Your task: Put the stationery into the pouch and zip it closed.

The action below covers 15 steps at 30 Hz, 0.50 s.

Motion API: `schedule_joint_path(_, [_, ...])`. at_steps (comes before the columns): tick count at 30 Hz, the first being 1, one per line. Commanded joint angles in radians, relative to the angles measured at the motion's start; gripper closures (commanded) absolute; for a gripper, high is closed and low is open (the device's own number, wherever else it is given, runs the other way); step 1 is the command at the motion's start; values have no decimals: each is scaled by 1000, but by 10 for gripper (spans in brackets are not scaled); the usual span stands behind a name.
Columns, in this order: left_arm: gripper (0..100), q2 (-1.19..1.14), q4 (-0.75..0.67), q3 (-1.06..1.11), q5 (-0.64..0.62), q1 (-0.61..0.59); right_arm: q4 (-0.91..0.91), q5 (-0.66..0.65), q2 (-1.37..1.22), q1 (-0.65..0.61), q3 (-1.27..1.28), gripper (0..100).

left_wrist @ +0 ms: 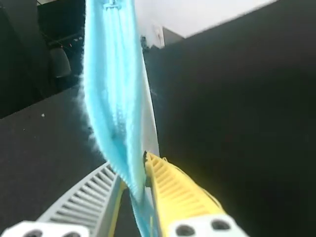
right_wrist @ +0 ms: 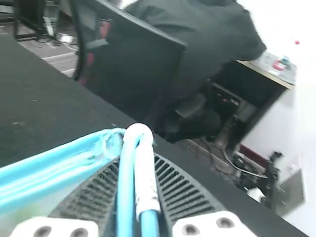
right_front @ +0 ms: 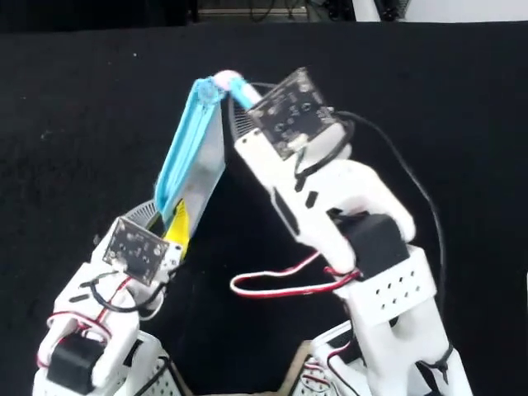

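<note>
One clear plastic pouch with a light-blue zip band is stretched over the black cloth surface between two white arms. The left jaws grip its near end, and the right jaws are clamped on its far end at the blue-and-white pull. Its long axis runs away from the arms' bases, slanting rightward. A black chair stands beyond the surface.

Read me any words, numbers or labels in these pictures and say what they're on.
None can be read.
The pouch shows no print, nor does the left gripper or the right gripper.
A red mark on the chair is too blurred to read.
</note>
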<state>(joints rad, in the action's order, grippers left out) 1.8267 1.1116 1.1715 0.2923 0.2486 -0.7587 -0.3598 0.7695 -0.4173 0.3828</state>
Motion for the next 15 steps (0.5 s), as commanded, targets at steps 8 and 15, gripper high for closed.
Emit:
schedule_joint_path(8, [971, 0, 120, -110, 115, -18, 61, 9, -42, 180, 58, 988])
schedule_joint_path(15, [971, 0, 121, -108, 115, -18, 270, 5, -50, 264, 194, 988])
